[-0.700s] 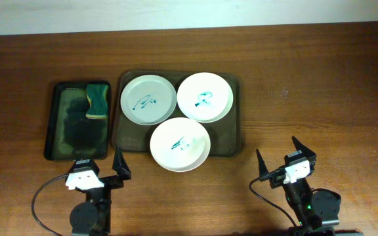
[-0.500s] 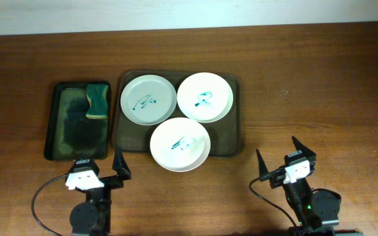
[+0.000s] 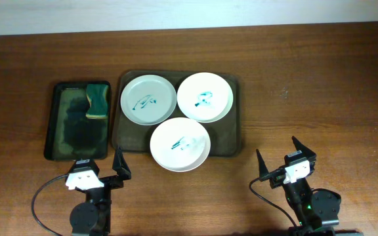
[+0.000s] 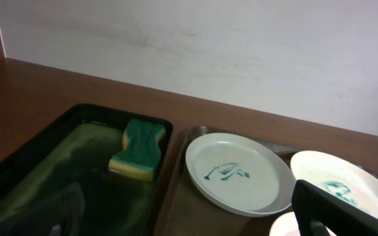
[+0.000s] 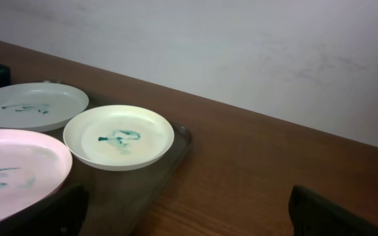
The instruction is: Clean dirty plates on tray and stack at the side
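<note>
Three dirty plates with green smears lie on a brown tray: a pale green plate at back left, a cream plate at back right, a pinkish plate in front. A green and yellow sponge lies in a dark wet tray to the left. My left gripper is open and empty near the table's front edge, in front of the dark tray. My right gripper is open and empty at the front right. The sponge and pale green plate show in the left wrist view.
Bare wooden table lies to the right of the brown tray and behind both trays. A pale wall runs along the table's far edge. The cream plate and pinkish plate show in the right wrist view.
</note>
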`<state>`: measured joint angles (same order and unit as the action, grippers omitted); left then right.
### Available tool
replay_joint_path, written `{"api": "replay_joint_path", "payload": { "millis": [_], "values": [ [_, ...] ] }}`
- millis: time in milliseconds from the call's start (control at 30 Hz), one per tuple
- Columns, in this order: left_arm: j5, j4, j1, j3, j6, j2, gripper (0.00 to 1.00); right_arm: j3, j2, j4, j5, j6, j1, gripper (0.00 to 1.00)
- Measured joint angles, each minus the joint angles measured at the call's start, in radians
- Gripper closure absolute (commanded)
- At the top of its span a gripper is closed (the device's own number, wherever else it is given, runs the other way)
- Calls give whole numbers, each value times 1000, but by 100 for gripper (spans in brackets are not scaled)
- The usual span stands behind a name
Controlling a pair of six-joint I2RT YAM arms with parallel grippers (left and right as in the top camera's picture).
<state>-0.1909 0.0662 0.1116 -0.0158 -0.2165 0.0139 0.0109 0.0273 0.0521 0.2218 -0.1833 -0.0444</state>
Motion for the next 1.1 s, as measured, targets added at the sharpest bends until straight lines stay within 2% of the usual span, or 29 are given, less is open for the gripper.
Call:
{"api": "replay_joint_path", "payload": {
  "millis": [1100],
  "values": [
    [0,-19,0,0,0,0,1,0,0,0,0,0,0,2]
  ]
}}
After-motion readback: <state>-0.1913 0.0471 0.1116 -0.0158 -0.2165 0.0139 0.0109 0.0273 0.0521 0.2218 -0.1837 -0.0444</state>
